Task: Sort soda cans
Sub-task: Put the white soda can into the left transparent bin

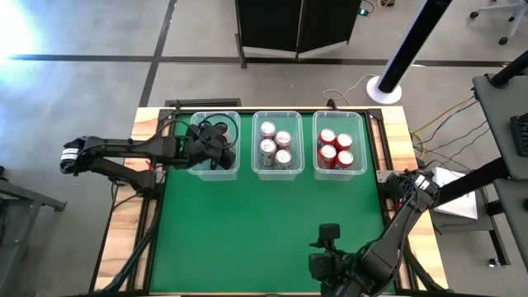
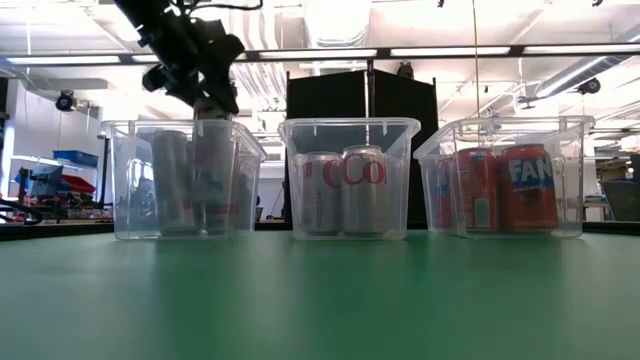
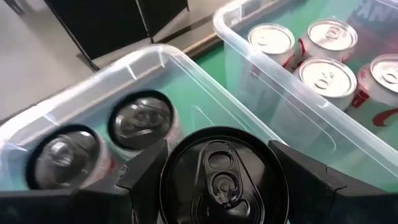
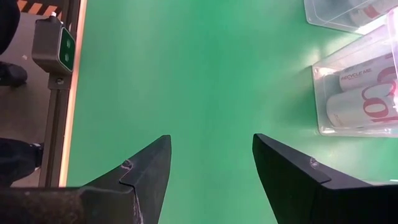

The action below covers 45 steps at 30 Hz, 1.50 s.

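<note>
Black-topped can (image 3: 225, 176) sits clamped between the left gripper's (image 1: 216, 142) fingers over the left bin (image 1: 233, 169), so lower it upright into free floor beside the two dark cans (image 3: 142, 121) before releasing, while the right gripper (image 4: 211, 163) waits empty, spread wide, near the table's (image 1: 247, 223) front edge.

Bright overhead lighting, floor glare

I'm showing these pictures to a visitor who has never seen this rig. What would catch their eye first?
Three clear bins in a row at the far edge of the green table: dark-topped cans in the left one, silver-white cans in the middle, red cans in the right. Next, the left pincer over the left bin, shut on a black-topped can. The right pincer waits open at the near edge.
</note>
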{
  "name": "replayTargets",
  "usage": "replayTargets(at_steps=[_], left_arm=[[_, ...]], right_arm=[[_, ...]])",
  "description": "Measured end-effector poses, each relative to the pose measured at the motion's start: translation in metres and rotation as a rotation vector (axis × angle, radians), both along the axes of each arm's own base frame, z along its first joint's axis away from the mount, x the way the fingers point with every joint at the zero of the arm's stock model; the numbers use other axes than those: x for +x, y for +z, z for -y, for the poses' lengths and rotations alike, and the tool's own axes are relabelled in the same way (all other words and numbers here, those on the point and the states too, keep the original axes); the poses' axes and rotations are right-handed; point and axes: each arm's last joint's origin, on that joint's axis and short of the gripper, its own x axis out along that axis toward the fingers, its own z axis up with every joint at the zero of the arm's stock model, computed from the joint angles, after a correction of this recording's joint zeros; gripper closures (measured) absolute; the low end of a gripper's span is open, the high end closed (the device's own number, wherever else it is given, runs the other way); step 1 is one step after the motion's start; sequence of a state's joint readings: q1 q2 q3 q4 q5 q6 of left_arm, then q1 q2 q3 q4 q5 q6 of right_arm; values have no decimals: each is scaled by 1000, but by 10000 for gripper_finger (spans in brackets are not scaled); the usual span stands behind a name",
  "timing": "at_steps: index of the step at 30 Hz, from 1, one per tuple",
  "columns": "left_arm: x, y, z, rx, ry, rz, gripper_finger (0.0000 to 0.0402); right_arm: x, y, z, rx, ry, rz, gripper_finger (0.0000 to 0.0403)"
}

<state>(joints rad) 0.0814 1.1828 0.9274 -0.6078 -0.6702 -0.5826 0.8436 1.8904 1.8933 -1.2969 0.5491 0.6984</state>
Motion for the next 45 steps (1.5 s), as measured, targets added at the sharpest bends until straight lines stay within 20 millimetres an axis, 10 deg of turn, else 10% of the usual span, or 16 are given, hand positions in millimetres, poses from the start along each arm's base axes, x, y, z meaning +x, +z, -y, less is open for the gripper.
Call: replayTargets(at_steps=[24, 35, 45], left_arm=[[13, -40, -12, -111, 100, 13, 169], [14, -43, -12, -106, 96, -14, 43], [18, -28, -11, -104, 74, 14, 25]], right_arm=[[-1, -10, 0, -13, 2, -20, 184], [0, -9, 0, -10, 17, -17, 184], [0, -4, -1, -5, 29, -9, 184]])
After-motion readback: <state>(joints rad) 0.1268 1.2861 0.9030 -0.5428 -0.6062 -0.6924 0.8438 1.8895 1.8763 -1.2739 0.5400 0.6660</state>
